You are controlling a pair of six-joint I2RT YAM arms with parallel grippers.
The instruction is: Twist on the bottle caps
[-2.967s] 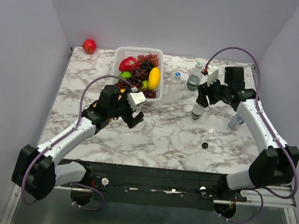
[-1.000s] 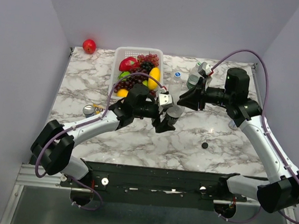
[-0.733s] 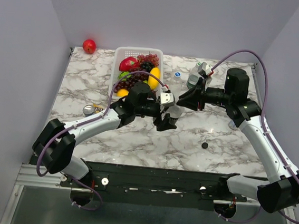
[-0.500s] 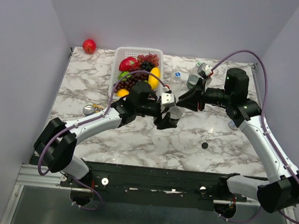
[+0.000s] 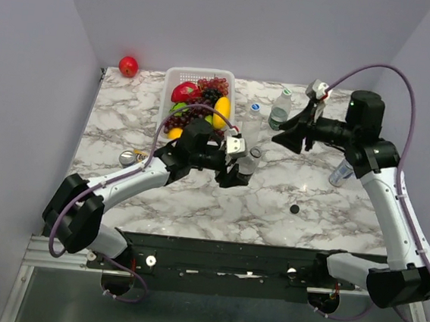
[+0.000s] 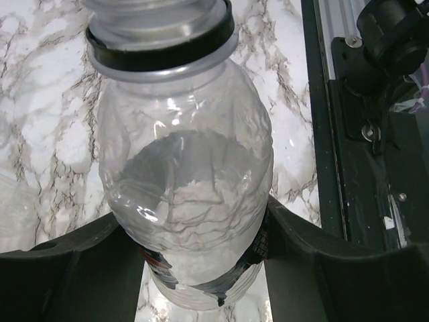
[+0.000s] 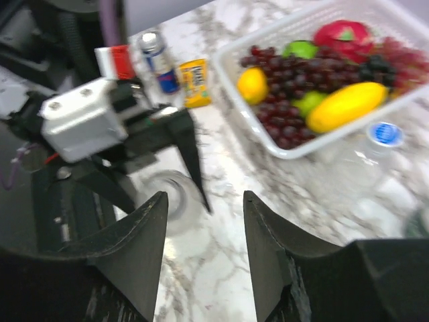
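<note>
A clear, uncapped bottle (image 5: 253, 160) is held up above mid-table with my left gripper (image 5: 241, 171) shut on its body. In the left wrist view the bottle (image 6: 188, 181) fills the frame, a black ring round its neck, and is pinched between the two fingers (image 6: 322, 268). My right gripper (image 5: 284, 137) hangs open to the bottle's right, holding nothing. Its wrist view looks down on the bottle's open mouth (image 7: 167, 194). A black cap (image 5: 294, 209) lies loose on the marble. A blue cap (image 5: 255, 107) and a white-green cap (image 5: 285, 92) sit on two bottles behind.
A white basket (image 5: 179, 71) of fruit stands at the back. A red apple (image 5: 128, 66) lies in the far left corner. One drink can (image 5: 129, 158) lies at the left and another (image 5: 341, 173) stands at the right. A yellow packet (image 7: 194, 82) lies near the basket.
My left gripper has closed on the bottle. My right gripper has opened, let go of the bottle's top and drawn back to the right and up.
</note>
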